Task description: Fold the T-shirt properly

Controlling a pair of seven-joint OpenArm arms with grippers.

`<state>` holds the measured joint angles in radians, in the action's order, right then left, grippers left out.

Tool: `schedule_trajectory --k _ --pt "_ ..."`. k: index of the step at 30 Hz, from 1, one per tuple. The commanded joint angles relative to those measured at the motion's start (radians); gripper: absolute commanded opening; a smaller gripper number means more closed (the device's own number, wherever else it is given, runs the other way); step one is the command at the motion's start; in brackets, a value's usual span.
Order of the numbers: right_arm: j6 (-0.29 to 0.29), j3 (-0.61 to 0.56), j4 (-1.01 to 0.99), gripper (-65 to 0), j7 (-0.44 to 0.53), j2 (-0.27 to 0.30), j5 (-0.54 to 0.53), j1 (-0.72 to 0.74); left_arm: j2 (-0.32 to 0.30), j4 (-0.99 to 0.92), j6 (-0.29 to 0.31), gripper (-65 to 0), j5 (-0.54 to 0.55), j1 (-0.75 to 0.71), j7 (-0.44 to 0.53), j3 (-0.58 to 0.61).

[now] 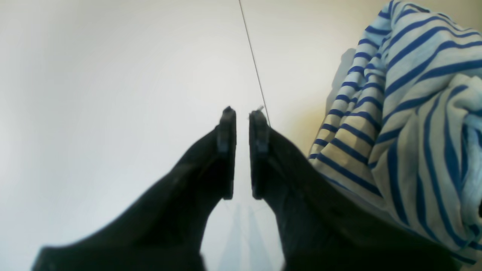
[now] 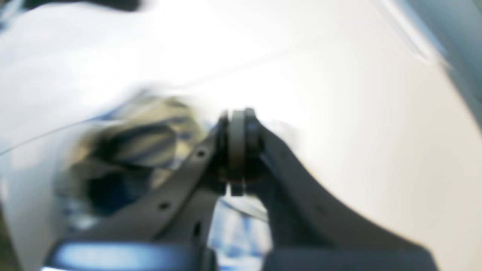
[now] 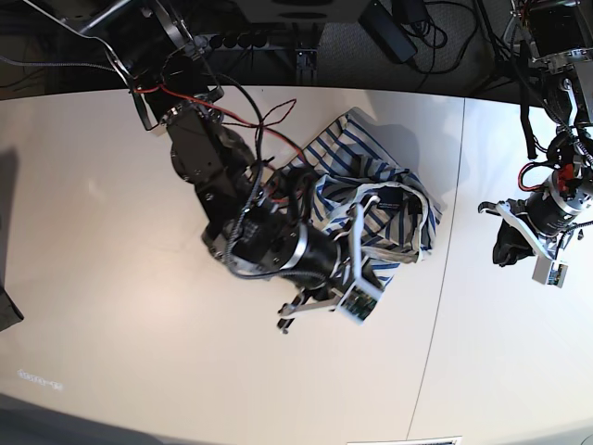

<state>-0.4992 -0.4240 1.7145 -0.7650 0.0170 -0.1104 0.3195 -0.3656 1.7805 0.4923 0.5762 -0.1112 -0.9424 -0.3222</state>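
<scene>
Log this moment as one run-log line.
stage: shirt not yet folded | shirt: crumpled heap on table | right gripper: over the heap, closed, view blurred | left gripper: narrow gap, empty, beside shirt

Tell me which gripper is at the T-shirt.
The right gripper, at the crumpled T-shirt's edge; the left gripper sits apart, beyond the table seam, holding nothing.

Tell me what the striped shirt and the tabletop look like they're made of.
The T-shirt looks like soft knit fabric, probably cotton jersey: matte white with thin blue stripes, slumping in loose rumpled folds. The table looks like a hard, smooth white panel, perhaps laminate or painted board, with a faint sheen and a thin seam; its exact material can't be told.
</scene>
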Motion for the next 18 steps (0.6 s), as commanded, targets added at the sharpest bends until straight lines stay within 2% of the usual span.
schedule_trajectory --k 1,4,8,10,15,18 --pt "-0.029 0.036 0.012 -65.0 0.024 0.006 -0.027 0.026 -0.014 0.02 -0.006 -58.1 0.016 0.011 0.017 -0.006" --pt "-0.03 0.104 -0.007 -65.0 0.004 0.053 -0.111 0.026 -0.014 0.02 -0.006 -58.1 0.019 0.011 0.017 -0.006" --pt "-0.033 0.096 -0.013 -65.0 -0.106 0.122 -0.257 -0.002 -0.014 0.02 -0.006 -58.1 0.019 0.011 0.018 -0.006" --pt "-0.037 0.08 -0.013 -65.0 -0.124 0.145 -0.298 -0.04 -0.014 0.02 -0.006 -58.1 0.019 0.011 0.018 -0.006" --pt "-0.048 -0.035 -0.012 -65.0 -0.126 0.191 -0.385 -0.143 -0.014 0.02 -0.006 -58.1 0.019 0.011 0.022 -0.006" --pt "-0.048 -0.12 -0.006 -65.0 -0.122 0.196 -0.401 -0.184 -0.014 0.02 -0.006 -58.1 0.019 0.011 0.024 -0.006"
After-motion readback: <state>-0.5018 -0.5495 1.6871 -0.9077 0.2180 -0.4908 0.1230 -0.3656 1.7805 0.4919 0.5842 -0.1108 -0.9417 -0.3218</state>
